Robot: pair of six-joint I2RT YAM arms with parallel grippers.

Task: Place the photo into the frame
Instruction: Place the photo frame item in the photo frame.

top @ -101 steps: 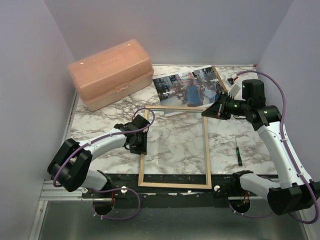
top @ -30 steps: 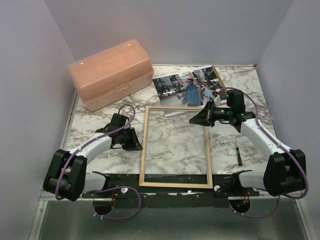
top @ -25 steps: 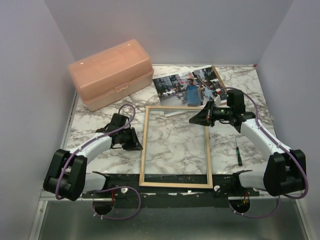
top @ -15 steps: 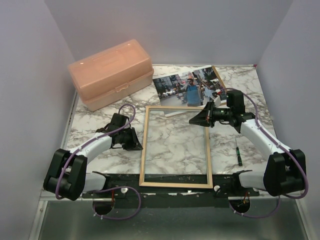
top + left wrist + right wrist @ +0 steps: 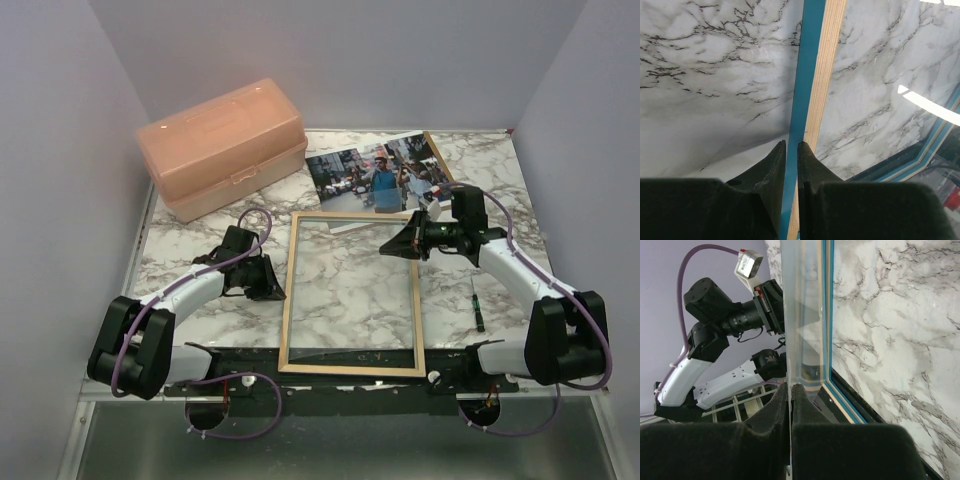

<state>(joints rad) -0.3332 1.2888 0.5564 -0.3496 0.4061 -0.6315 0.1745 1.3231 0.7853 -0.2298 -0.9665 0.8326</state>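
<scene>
Presumably light, stiff blue-and-wood rectangular frame [image 5: 350, 370] has left gripper at its left rail; clear pane [image 5: 800, 315] is clenched edgewise by right gripper [image 5: 790, 388].

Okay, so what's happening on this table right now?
A robot is working on a picture frame that lies on the marble table. Its left end effector is at the frame's left rail. The right end effector is closed on the edge of a clear pane near the frame's far right corner. The photo lies face up at the back of the table, touched by neither arm and not yet in the frame.
</scene>
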